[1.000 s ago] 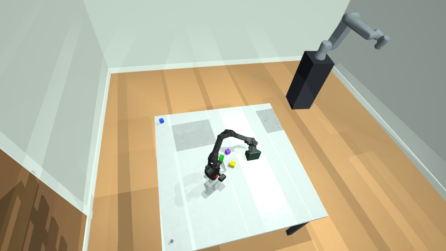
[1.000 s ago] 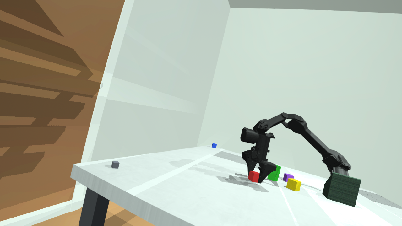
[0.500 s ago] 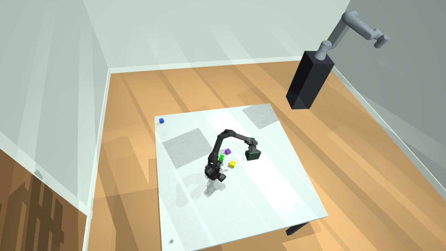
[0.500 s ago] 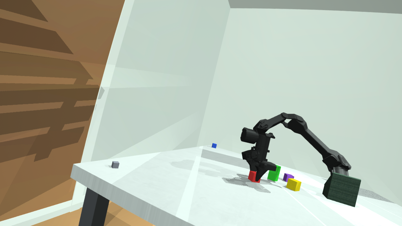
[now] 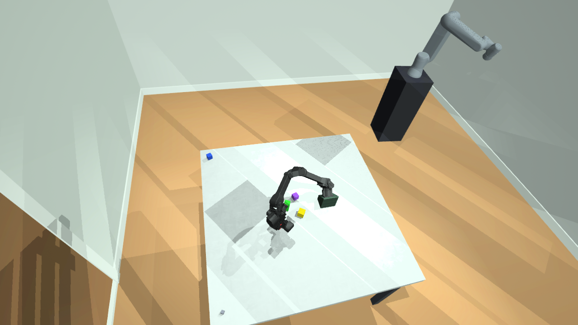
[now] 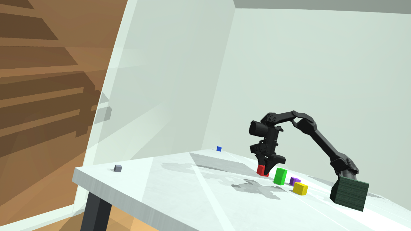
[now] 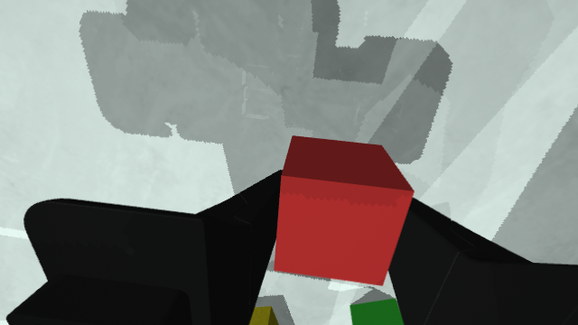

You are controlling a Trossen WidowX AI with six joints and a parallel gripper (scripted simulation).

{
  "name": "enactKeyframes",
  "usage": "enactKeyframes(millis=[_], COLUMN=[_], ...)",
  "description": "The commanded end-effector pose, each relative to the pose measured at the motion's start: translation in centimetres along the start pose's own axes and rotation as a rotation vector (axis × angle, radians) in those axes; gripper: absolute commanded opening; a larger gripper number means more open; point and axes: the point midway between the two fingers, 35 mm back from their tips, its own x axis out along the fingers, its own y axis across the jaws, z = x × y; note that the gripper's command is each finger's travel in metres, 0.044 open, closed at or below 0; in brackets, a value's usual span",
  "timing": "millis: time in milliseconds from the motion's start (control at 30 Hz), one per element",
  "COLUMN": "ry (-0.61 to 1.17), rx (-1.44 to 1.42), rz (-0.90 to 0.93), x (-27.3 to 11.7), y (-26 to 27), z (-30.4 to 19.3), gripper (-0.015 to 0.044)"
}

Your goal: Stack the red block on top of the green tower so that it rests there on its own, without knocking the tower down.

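Note:
The red block [image 6: 262,170] [image 7: 340,226] is between the fingers of my gripper [image 5: 281,227] [image 6: 263,169] [image 7: 330,185], which is shut on it. In the exterior view it hangs a little above the table, to the left of the green tower. The green tower [image 5: 287,204] [image 6: 280,176] stands upright, two green blocks high. Only part of its top shows in the wrist view [image 7: 377,313], below the red block. In the top view the fingers and most of the red block are hidden by the gripper body.
A yellow block [image 5: 300,212] [image 6: 300,188] [image 7: 263,317] and a purple block [image 5: 295,196] [image 6: 294,181] are close to the tower, toward the arm's dark green base [image 5: 327,201] [image 6: 352,193]. A blue block [image 5: 209,156] [image 6: 219,148] and a small grey block [image 5: 222,312] [image 6: 117,168] lie near far table corners.

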Motion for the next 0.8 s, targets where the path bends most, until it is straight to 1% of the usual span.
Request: enactKeyframes(millis=[0,233,400,767], ry=[-0.011,-0.012,-0.012,-0.012], rx=[0.007,0.006,0.006,0.006], rz=[0.003,0.004,0.005,0.005], x=[-2.2,-5.6,-7.2,-7.5], y=[0.0,0.0,0.0,-0.4], z=[0.2,0.1,0.1,-0.4], gripper=[0.0000,0.0000,0.0000,0.0000])
